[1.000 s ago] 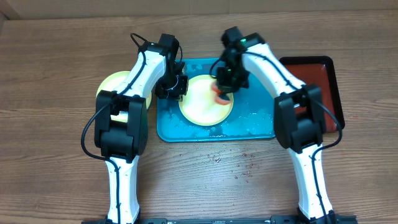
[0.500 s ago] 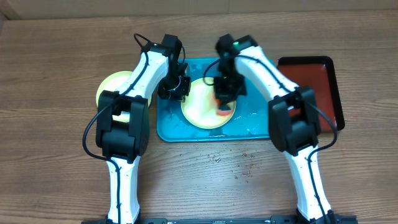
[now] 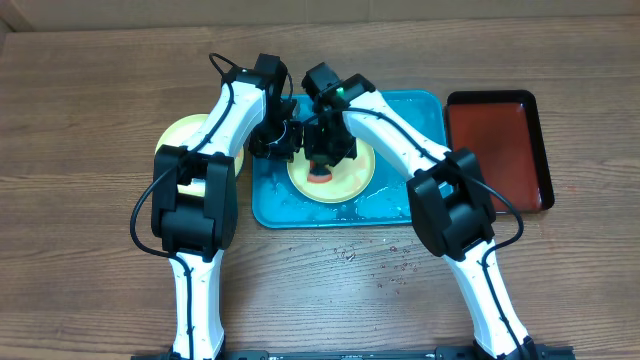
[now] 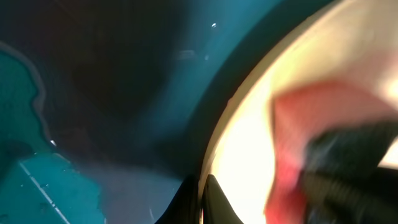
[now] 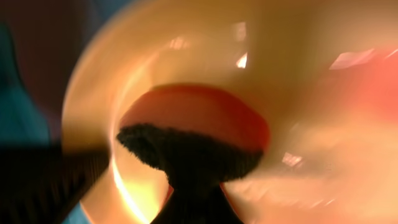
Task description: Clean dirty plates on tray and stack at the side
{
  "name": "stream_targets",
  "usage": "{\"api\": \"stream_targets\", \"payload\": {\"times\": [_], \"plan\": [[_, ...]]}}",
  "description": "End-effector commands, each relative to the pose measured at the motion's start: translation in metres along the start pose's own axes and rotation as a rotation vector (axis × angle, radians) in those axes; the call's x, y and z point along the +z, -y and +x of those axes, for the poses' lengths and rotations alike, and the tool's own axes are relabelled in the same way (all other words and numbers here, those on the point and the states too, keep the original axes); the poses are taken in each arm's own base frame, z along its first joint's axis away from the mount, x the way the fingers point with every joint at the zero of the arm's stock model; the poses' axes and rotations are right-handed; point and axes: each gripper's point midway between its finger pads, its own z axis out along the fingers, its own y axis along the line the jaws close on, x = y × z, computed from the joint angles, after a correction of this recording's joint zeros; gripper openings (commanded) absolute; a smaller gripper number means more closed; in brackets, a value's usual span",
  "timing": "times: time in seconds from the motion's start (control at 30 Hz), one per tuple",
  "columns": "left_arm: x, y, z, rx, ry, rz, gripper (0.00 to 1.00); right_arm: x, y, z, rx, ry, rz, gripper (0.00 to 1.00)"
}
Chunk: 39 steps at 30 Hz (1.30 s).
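The wooden counter [image 3: 90, 250] filled the overhead view, with a pale strip of wall or board along its far edge and a few small specks just in front of the turquoise tray [image 3: 410, 205]. That tray lay at the middle, wet and foamy. Its right half was partly covered, where the right arm crossed it. The dark red tray [image 3: 500, 150] sat just beside it on the right, unmoved.

One yellow plate [image 3: 355, 178] lay in the left half of the turquoise tray, in about the same place as before. A second yellow plate [image 3: 180, 135] rested on the counter left of the tray, partly under the left arm.

The left tool [image 3: 280, 140] had stayed at the plate's left rim, which the wrist view showed pinched between its tips. The right tool [image 3: 322, 158] had swung from the plate's right edge to its left-centre, clamped on an orange-red sponge [image 3: 320, 175]. The sponge's orange-red face was pressed to the plate.
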Motion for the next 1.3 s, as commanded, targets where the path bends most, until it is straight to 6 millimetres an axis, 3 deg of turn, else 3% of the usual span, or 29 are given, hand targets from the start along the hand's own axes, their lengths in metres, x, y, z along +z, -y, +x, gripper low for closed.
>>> {"api": "stream_targets", "payload": {"times": [0.0,0.1,0.2,0.27,0.37,0.43,0.57,0.7,0.8,0.87,1.0,1.17,1.27], "plan": [[0.009,0.003,0.006,0.014,-0.027,0.006,0.04,-0.010,0.055,-0.047,0.160,0.155,0.131,0.04],[0.009,0.003,0.005,0.014,-0.026,0.006,0.04,-0.018,0.081,-0.065,0.214,0.218,0.182,0.04],[0.009,0.003,0.006,0.014,-0.027,0.006,0.04,-0.023,0.096,-0.068,0.241,0.219,0.207,0.04],[0.009,0.003,0.005,0.014,-0.026,0.005,0.04,-0.027,0.092,-0.064,0.240,0.186,0.169,0.04],[0.009,0.003,0.005,0.014,-0.025,0.005,0.04,-0.048,0.067,-0.059,0.173,0.146,0.045,0.04],[0.009,0.003,0.005,0.015,-0.026,0.006,0.06,-0.075,0.052,-0.057,0.149,0.158,-0.004,0.04],[0.009,0.007,0.009,0.000,-0.042,0.018,0.23,-0.138,0.040,-0.059,0.101,0.252,-0.033,0.04],[0.013,0.014,0.011,-0.022,-0.047,0.041,0.29,-0.198,0.046,-0.064,0.112,0.374,-0.056,0.04],[0.020,0.021,0.012,-0.013,-0.042,0.056,0.30,-0.227,0.061,-0.067,0.142,0.433,-0.060,0.04],[0.025,0.023,0.013,-0.011,-0.038,0.055,0.29,-0.234,0.072,-0.067,0.166,0.436,-0.055,0.04],[0.028,0.022,0.014,-0.006,-0.038,0.042,0.04,-0.234,0.090,-0.062,0.206,0.404,-0.031,0.04],[0.025,0.012,0.006,-0.007,-0.008,-0.003,0.04,-0.233,0.096,-0.057,0.220,0.379,-0.017,0.04],[0.008,0.003,-0.003,-0.013,0.034,-0.044,0.04,-0.231,0.098,-0.053,0.223,0.363,-0.009,0.04]]}}
